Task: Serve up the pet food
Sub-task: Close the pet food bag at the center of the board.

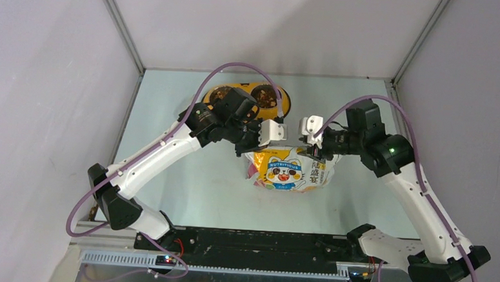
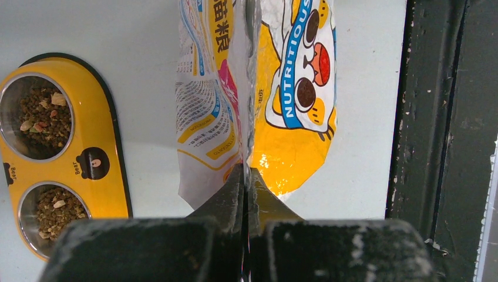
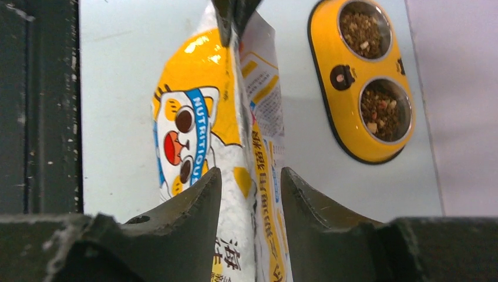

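Two grippers meet at the bag (image 1: 289,170) mid-table: the left gripper (image 2: 244,171) is clamped on its top seam, while the right gripper (image 3: 249,174) straddles it with jaws apart, gripping nothing. Beyond, both cups of the bowl (image 2: 88,111) hold pet food (image 2: 44,117), so serving looks done; only pinching the bag's top seam shut and releasing the bag seem left.
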You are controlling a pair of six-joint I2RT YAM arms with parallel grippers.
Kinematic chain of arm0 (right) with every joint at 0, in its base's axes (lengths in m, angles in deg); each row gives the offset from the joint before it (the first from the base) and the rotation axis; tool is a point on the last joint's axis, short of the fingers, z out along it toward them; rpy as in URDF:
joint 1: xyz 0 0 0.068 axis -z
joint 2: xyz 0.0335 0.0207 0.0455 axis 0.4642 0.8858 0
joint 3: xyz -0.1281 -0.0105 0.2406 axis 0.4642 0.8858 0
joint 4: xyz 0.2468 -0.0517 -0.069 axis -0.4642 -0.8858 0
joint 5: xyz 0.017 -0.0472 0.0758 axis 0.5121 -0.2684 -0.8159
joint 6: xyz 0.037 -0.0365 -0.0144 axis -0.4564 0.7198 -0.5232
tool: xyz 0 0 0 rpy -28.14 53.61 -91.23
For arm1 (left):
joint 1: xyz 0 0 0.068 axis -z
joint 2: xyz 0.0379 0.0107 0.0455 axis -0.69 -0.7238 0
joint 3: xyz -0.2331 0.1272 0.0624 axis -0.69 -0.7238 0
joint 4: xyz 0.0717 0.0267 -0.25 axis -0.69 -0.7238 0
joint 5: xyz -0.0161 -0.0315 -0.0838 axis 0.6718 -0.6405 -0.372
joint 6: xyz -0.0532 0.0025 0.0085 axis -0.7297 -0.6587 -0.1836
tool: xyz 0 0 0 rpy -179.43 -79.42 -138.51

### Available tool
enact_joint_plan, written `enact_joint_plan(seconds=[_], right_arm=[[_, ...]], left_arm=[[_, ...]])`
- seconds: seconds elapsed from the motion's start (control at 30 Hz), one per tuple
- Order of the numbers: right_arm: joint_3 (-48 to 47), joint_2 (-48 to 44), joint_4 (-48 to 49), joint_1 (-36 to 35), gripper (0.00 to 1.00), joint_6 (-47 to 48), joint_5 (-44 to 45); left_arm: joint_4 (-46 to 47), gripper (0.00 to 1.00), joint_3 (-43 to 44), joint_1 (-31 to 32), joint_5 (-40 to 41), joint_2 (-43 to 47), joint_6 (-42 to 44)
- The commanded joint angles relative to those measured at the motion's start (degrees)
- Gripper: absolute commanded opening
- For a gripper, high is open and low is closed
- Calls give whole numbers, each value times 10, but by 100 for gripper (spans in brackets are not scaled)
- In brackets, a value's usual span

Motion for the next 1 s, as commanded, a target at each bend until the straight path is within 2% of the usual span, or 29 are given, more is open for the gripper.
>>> enact_joint_plan(seconds=[0.0, 0.13, 0.2, 0.27, 0.37, 0.43, 0.5, 0.57, 0.63, 0.8, 0.83, 0.87, 0.9, 0.93, 0.97], right_arm=[[19, 7, 45, -9, 45, 7, 68], [28, 13, 44, -17, 45, 17, 98], [29, 16, 41, -22, 41, 20, 105], [29, 17, 40, -25, 30, 22, 108], [28, 17, 37, -28, 5, 29, 101], [20, 19, 24, -26, 0, 30, 82], [-8, 35, -12, -14, 0, 26, 42], [-49, 56, -55, 15, 0, 21, -52], [-91, 78, -95, 48, 0, 19, -109], [-146, 103, -136, 107, 1, 1, -188], [-146, 104, -136, 108, 5, -1, -183], [-138, 103, -128, 106, 15, -2, -175], [-130, 93, -118, 104, 20, -3, -158], [-105, 84, -87, 97, 32, -8, -145], [-89, 63, -68, 91, 37, -11, -114]], left_arm=[[-11, 0, 6, -6, 9, 33, -4], [-11, 0, 7, -6, 8, 31, -4], [-11, 0, 8, -6, 7, 30, -4], [-11, 0, 8, -6, 7, 29, -4], [-12, 0, 8, -6, 7, 28, -3], [-12, 0, 8, -6, 8, 29, -4], [-12, 0, 9, -6, 8, 30, -4], [-13, 0, 9, -6, 9, 30, -4], [-13, 0, 9, -6, 9, 31, -3], [-14, 0, 9, -6, 9, 33, -3], [-14, 0, 8, -6, 9, 33, -3], [-13, 0, 8, -6, 8, 34, -3], [-13, 0, 7, -6, 9, 34, -3], [-13, 0, 7, -6, 8, 34, -3], [-13, 0, 6, -6, 8, 35, -3]])
